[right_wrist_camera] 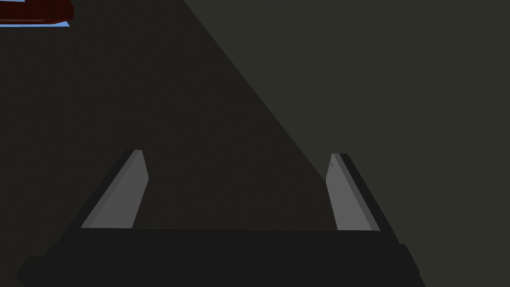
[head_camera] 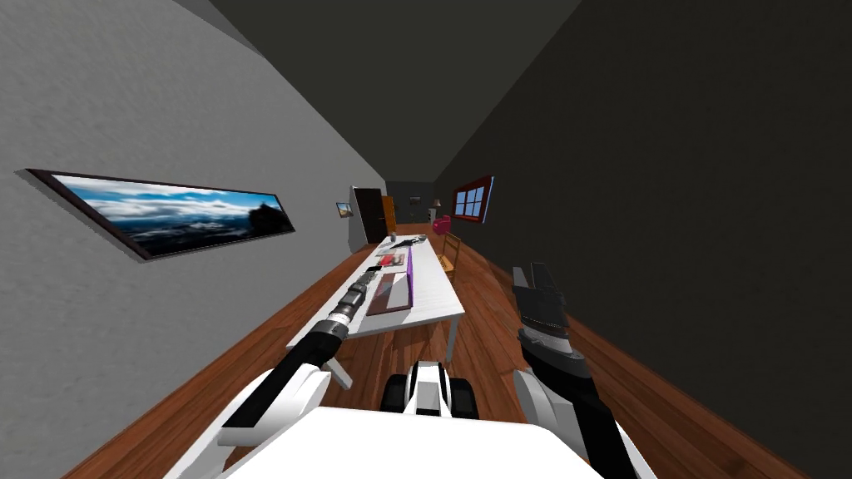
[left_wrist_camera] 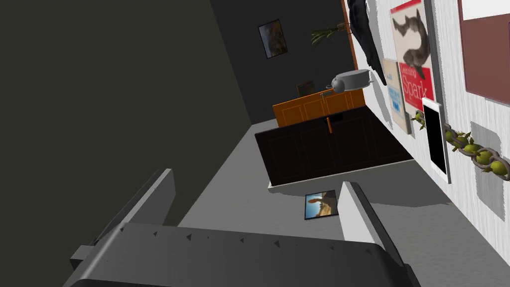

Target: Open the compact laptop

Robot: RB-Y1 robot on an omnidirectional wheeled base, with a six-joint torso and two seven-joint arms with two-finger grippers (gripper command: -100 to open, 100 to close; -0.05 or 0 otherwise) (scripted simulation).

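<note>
Left gripper (left_wrist_camera: pixel 257 178) released beside laptop (head_camera: pixel 391 293) on table (head_camera: pixel 433 301) — magazine (left_wrist_camera: pixel 413 60), tablet (left_wrist_camera: pixel 435 142) beyond; right gripper (right_wrist_camera: pixel 238 153) released, raised.

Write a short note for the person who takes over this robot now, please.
Left hand: open, holding nothing, over the white table beside the laptop.
Right hand: open, empty, raised to the right, away from the table.
Laptop: maroon panel flat on the table, a purple panel upright along one side, so it looks open already.
To do: confirm that, then withdraw.
</note>
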